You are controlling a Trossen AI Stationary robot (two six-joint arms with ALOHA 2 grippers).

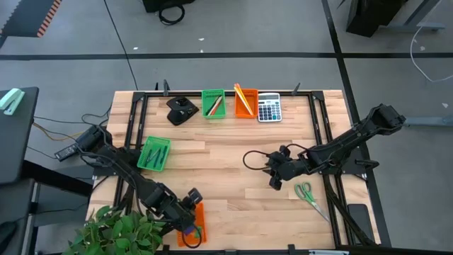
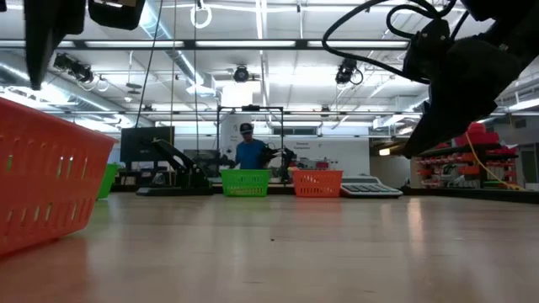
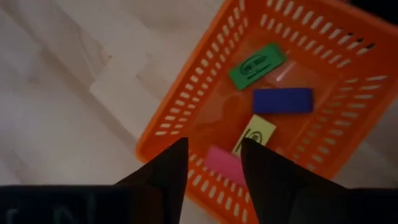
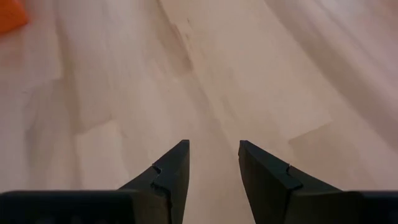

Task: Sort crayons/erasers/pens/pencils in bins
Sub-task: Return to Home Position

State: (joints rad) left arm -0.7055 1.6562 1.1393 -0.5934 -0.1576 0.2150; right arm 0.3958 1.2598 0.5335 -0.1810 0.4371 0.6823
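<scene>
- Orange near bin (image 3: 292, 87) directly under the left gripper (image 3: 213, 163), at the table's front edge on the left arm's side; fingers parted with nothing between them, hovering above the bin's far end.
- Inside that bin: four erasers, lying flat and apart from one another — green eraser (image 3: 257, 66), blue eraser (image 3: 283, 100), yellow eraser (image 3: 257, 133), pink eraser (image 3: 224, 165) closest to the fingertips, partly hidden by them.
- Judged: eraser drop-off done here; next pick likely elsewhere, the loose scissors on the bare boards near the right arm.
- Right gripper (image 4: 213, 163) over bare wood near the table's middle-right, fingers parted and empty; green-handled scissors (image 1: 309, 195) just beside it toward the front, likely its next pick.
- Green side bin (image 1: 153, 154) on the left, something thin and dark inside, kind not clear.
- Green far bin (image 1: 213, 103) holding thin sticks laid lengthwise along the bin.
- Orange far bin (image 1: 245, 102) beside it with yellowish sticks, long axes front-to-back too.
- Grey calculator (image 1: 268, 108) next to the far orange bin; black object (image 1: 181, 111) left of the far green one.
</scene>
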